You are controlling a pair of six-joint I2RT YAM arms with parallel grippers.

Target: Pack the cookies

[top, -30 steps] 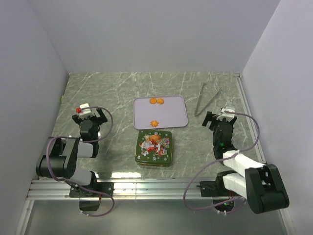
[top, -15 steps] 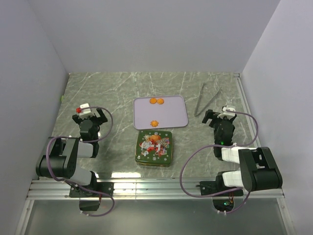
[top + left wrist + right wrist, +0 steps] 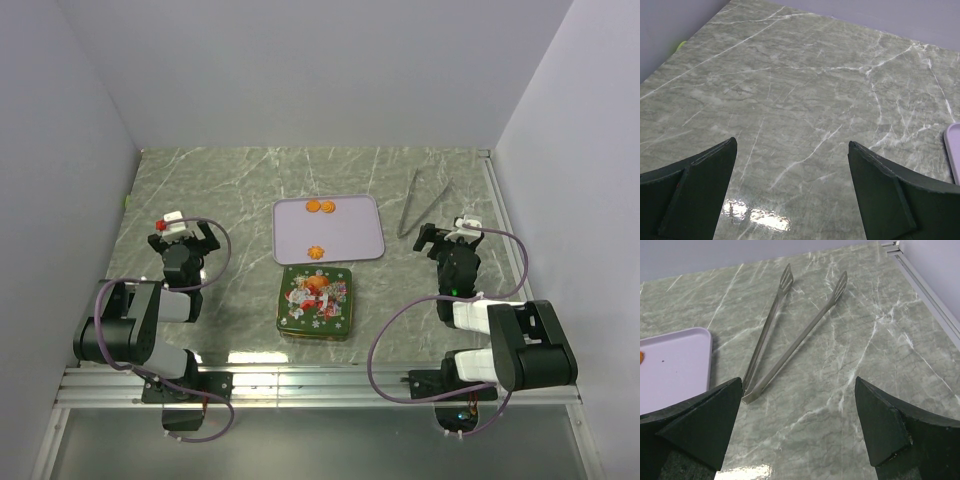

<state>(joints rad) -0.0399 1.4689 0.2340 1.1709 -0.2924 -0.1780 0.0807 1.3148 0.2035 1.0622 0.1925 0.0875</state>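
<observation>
Three small orange cookies lie on a pale lilac tray (image 3: 350, 232): two side by side at its far edge (image 3: 320, 207) and one near its front edge (image 3: 316, 252). A closed square tin with a Christmas picture (image 3: 316, 302) sits in front of the tray. My left gripper (image 3: 183, 232) is open and empty over bare table at the left; its wrist view (image 3: 792, 145) shows mostly marble. My right gripper (image 3: 450, 237) is open and empty at the right, just short of metal tongs (image 3: 790, 330), which lie closed-end toward it.
The tongs also show in the top view (image 3: 422, 200) at the far right. A metal rail (image 3: 500, 215) runs along the table's right edge. Walls close in the left, back and right. The tray's corner shows in the right wrist view (image 3: 675, 365).
The right arm has folded back toward its base; its gripper stays at about the same spot. The left arm and the objects have not moved.
</observation>
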